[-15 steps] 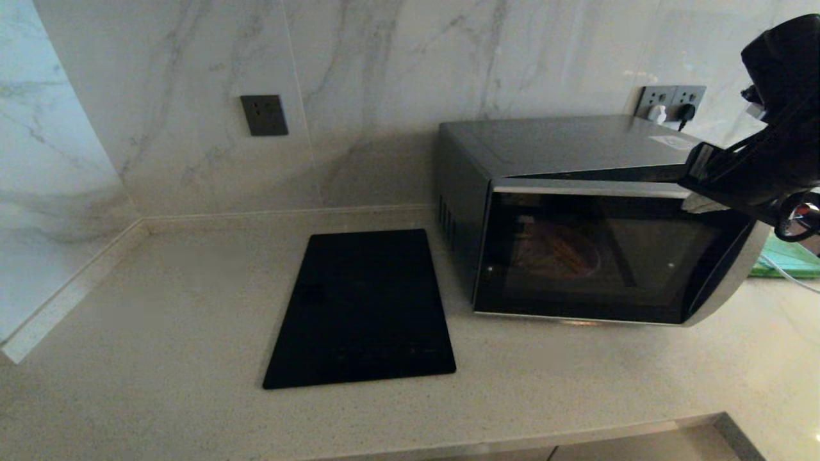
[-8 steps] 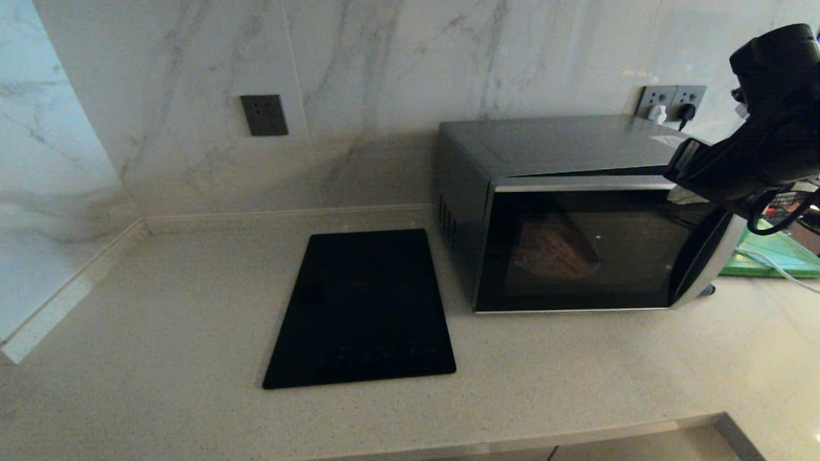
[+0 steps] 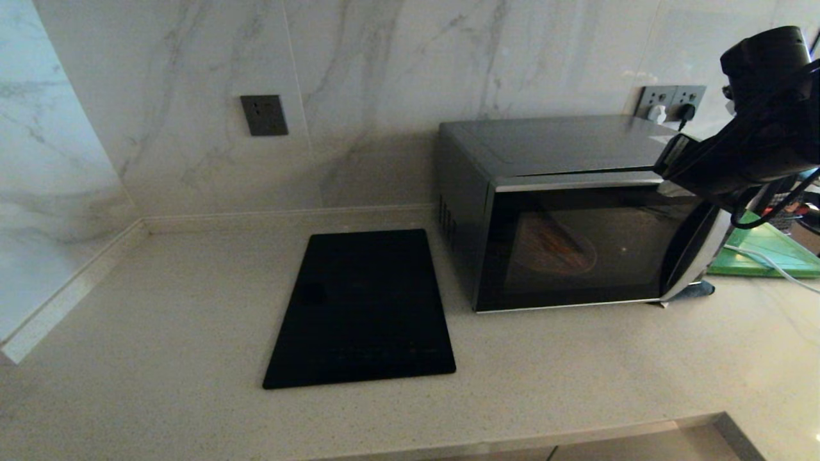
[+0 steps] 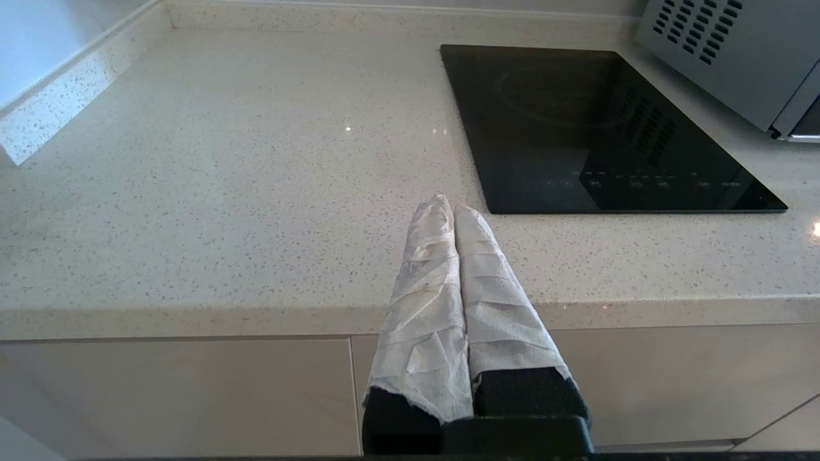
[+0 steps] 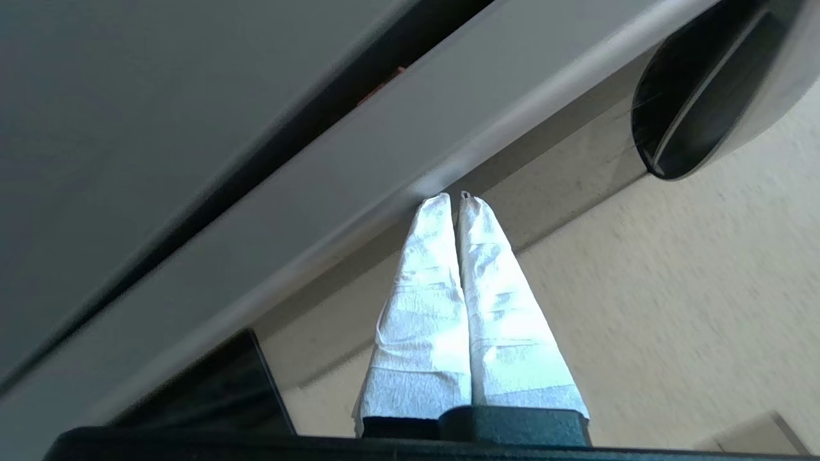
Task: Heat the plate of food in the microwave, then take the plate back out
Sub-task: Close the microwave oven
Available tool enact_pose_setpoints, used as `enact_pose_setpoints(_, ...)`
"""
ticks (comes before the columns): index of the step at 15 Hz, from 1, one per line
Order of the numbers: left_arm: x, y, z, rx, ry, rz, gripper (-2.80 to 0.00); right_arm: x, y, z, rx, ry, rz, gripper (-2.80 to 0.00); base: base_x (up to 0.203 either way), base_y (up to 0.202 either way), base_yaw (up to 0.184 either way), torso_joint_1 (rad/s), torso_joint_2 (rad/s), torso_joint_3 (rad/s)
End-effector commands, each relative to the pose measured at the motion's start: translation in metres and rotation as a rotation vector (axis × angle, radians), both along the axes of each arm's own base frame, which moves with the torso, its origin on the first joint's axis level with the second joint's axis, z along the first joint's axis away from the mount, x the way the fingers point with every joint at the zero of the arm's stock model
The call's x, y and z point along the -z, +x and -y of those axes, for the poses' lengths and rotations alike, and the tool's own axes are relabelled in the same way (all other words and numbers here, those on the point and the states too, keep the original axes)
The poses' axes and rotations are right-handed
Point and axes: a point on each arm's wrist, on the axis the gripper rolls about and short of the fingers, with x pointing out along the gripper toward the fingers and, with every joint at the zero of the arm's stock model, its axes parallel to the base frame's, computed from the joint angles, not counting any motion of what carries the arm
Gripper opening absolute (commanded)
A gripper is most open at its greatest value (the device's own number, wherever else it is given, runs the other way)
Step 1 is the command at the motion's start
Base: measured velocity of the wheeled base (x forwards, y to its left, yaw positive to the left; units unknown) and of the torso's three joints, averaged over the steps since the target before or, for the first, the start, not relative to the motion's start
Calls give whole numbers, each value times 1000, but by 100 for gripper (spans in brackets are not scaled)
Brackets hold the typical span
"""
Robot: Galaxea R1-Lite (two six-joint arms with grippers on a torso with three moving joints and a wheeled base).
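Note:
The microwave [image 3: 551, 147] stands at the back right of the counter, its dark glass door [image 3: 615, 256] swung almost shut with a narrow gap left along the top. Dimly visible behind the glass is the plate of food [image 3: 554, 253], inside the oven. My right gripper [image 3: 671, 171] is shut and empty, its wrapped tips [image 5: 453, 198] pressed against the door's silver top edge [image 5: 384, 166] near the curved handle [image 5: 705, 109]. My left gripper [image 4: 451, 208] is shut and empty, parked low in front of the counter edge, out of the head view.
A flat black cooktop [image 3: 365, 307] lies left of the microwave. A green board [image 3: 762, 256] and a white cable lie to its right, behind my right arm. Wall sockets [image 3: 672, 102] sit behind the oven, and the marble wall bounds the counter's back and left.
The microwave door has swung from well ajar to nearly shut, and my right gripper has followed it inward and to the left, staying shut.

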Motion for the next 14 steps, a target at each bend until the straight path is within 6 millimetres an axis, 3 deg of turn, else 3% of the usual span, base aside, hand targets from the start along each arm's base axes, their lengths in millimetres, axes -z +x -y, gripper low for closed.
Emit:
enact_pose_setpoints(1,0,0,0,-1,-1,-1,-280,2,2,0,2,1,-6,-280,0,0,0,0,0,0)
enact_pose_setpoints(14,0,0,0,-1,-1,-1,-280,8,13,-2,-28,22,11,-280,0,0,0,0,0,0)
